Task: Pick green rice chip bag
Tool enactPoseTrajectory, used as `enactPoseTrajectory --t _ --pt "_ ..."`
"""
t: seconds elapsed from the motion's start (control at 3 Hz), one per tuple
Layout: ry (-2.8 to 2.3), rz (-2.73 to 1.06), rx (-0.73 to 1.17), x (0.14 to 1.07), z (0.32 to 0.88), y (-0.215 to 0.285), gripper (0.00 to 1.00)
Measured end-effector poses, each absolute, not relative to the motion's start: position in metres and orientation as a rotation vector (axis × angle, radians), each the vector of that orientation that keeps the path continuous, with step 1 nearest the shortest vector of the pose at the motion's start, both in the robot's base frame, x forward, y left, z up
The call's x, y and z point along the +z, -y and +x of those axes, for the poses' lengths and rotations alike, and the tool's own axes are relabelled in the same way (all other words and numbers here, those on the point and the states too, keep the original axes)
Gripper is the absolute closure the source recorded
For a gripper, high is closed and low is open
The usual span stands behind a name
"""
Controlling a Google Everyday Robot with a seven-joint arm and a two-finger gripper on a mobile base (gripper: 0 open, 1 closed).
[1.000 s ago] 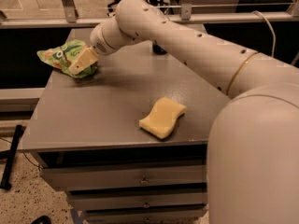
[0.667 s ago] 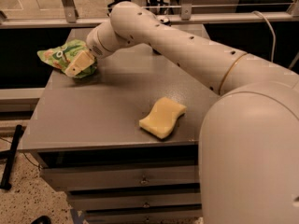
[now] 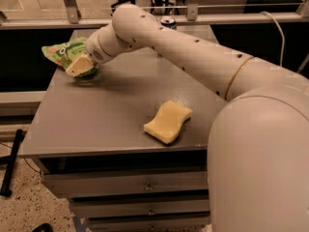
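The surface is carrying the green rice chip bag at its far-left corner, my gripper sitting on it; clamped or not, I cannot tell. I'm working the grasp; lifting needs a sure hold.

- arm reaches from right foreground diagonally across to the far-left corner of the bench
- wrist angled down-left
- gripper low, at that corner
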State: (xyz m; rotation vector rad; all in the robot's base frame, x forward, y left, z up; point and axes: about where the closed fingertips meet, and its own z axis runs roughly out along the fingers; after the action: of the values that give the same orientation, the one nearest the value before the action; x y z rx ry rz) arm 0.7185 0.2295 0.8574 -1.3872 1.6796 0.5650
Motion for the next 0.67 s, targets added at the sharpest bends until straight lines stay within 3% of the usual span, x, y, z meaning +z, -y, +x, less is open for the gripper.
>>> enactPoseTrajectory --t 0.67 --pt "-1.64 -1.381 0.601 0.864 0.696 -0.222 0.87"
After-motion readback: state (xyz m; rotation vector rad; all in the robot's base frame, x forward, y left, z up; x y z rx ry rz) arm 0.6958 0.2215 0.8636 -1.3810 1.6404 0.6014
